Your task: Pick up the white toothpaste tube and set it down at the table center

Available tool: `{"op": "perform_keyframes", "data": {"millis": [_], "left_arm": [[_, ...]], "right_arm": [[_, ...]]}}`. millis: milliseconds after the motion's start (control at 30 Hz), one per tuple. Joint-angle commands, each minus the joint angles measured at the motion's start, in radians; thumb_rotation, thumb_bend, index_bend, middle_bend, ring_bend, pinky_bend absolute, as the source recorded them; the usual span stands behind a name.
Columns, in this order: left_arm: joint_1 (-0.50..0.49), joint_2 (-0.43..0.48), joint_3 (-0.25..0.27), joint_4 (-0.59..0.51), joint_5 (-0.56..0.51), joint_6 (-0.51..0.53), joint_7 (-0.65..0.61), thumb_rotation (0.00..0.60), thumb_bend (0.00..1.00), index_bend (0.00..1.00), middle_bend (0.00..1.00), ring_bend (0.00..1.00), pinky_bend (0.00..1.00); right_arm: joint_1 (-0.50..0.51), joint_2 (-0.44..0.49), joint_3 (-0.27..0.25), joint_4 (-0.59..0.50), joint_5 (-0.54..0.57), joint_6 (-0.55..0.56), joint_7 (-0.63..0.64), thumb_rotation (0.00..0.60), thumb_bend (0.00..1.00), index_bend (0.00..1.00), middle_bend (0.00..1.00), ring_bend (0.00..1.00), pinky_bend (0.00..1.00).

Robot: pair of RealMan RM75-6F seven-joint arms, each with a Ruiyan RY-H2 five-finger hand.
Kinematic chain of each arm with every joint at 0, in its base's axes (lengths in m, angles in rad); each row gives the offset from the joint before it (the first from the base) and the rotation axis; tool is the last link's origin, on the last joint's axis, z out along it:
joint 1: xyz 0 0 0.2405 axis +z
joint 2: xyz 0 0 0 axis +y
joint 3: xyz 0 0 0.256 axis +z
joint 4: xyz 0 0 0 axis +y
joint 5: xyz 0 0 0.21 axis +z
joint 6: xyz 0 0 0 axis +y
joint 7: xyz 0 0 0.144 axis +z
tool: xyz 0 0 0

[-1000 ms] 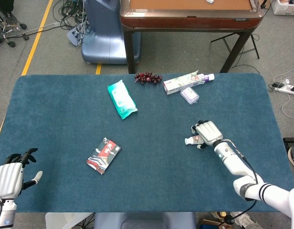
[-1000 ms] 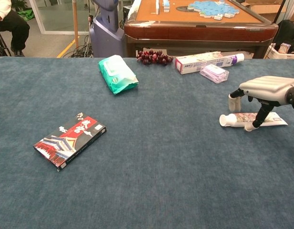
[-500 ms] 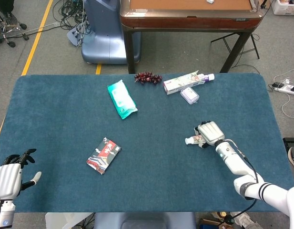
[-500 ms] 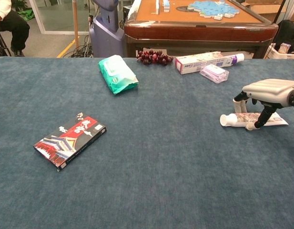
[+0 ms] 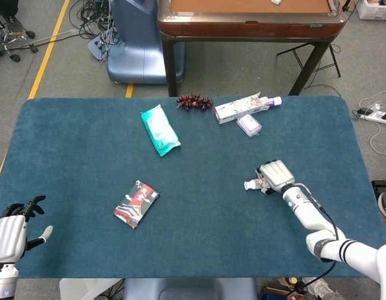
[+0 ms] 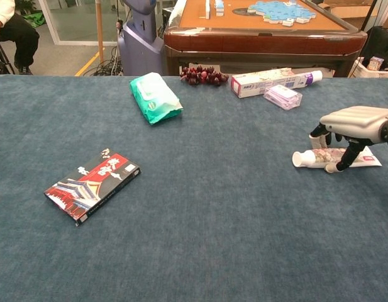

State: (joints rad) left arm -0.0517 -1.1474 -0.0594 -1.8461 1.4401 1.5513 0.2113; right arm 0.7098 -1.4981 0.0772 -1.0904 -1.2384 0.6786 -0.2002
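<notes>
The white toothpaste tube lies on the blue cloth at the right, cap pointing left; in the head view the tube sticks out left from under my hand. My right hand sits low over it, palm down, thumb in front and fingers behind, pinching the tube's body. In the head view the right hand covers most of the tube. My left hand hangs off the near left corner of the table, fingers apart, holding nothing.
A red and black box lies at the near left. A green wipes pack, dark grapes, a long toothpaste carton and a small clear case line the far side. A brown table stands beyond.
My right hand has sunk lower onto the tube and its fingers have drawn in around it; tube and hand shifted slightly right. The left hand has stayed at the same height.
</notes>
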Motion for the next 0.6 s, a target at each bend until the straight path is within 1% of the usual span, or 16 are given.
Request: {"op": "perform_keyframes", "data": {"millis": [33, 133, 200, 400, 600], "left_arm": [[-0.001, 0.003, 0.0, -0.001, 0.004, -0.001, -0.004, 0.6, 0.2, 0.21, 0.44, 0.43, 0.2], [-0.003, 0.006, -0.001, -0.003, 0.008, -0.005, -0.009, 0.6, 0.2, 0.21, 0.44, 0.43, 0.2], [-0.007, 0.009, -0.001, -0.005, 0.012, -0.01, -0.008, 0.6, 0.2, 0.21, 0.44, 0.43, 0.2], [-0.018, 0.02, -0.004, -0.012, 0.022, -0.023, -0.009, 0.6, 0.2, 0.21, 0.44, 0.43, 0.2], [-0.046, 0.046, -0.012, -0.021, 0.035, -0.058, -0.012, 0.6, 0.2, 0.21, 0.44, 0.43, 0.2]], "right_arm": [[0.004, 0.006, 0.002, -0.01, 0.006, 0.001, -0.011, 0.6, 0.45, 0.6, 0.55, 0.41, 0.36], [0.012, 0.013, 0.002, -0.021, 0.009, -0.006, -0.025, 0.6, 0.58, 0.66, 0.6, 0.48, 0.43], [0.022, 0.019, 0.003, -0.028, 0.016, -0.015, -0.041, 0.6, 0.63, 0.68, 0.61, 0.5, 0.45], [0.054, 0.043, 0.016, -0.063, 0.048, -0.049, -0.072, 0.6, 0.76, 0.74, 0.65, 0.57, 0.54], [0.102, 0.087, 0.041, -0.111, 0.091, -0.124, -0.05, 0.6, 0.87, 0.81, 0.7, 0.63, 0.59]]}}
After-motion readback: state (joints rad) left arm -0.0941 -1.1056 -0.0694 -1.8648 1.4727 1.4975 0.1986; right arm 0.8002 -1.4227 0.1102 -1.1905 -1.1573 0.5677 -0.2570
